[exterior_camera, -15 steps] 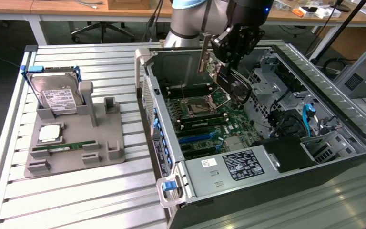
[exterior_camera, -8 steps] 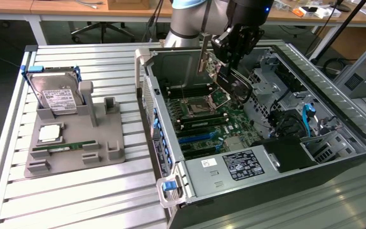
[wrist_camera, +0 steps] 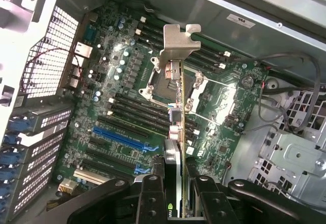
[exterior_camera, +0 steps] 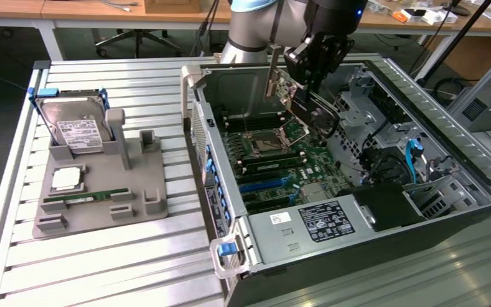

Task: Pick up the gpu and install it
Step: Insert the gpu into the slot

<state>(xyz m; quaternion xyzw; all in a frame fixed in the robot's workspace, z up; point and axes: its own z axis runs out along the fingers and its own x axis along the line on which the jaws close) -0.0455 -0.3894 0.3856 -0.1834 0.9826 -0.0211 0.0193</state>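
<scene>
My gripper (exterior_camera: 316, 67) hangs over the open computer case (exterior_camera: 228, 252), shut on the gpu (exterior_camera: 307, 109). The gpu is a dark card with a silver end bracket (exterior_camera: 273, 70), held tilted above the motherboard (exterior_camera: 284, 160). In the wrist view the gpu (wrist_camera: 174, 152) shows edge-on, running from between my fingers (wrist_camera: 152, 196) out to its bracket (wrist_camera: 178, 43). It is above the processor socket (wrist_camera: 165, 79) and apart from the board. The blue expansion slot (wrist_camera: 119, 138) lies off to one side of the card, also seen as the blue slot (exterior_camera: 263, 185) lower in the case.
On the exterior view's left a grey fixture (exterior_camera: 100, 204) holds a hard drive (exterior_camera: 73, 125), a processor (exterior_camera: 66, 179) and a green memory stick (exterior_camera: 87, 198). The case's walls, drive cage (exterior_camera: 390, 109) and blue cables (exterior_camera: 412, 160) surround the motherboard.
</scene>
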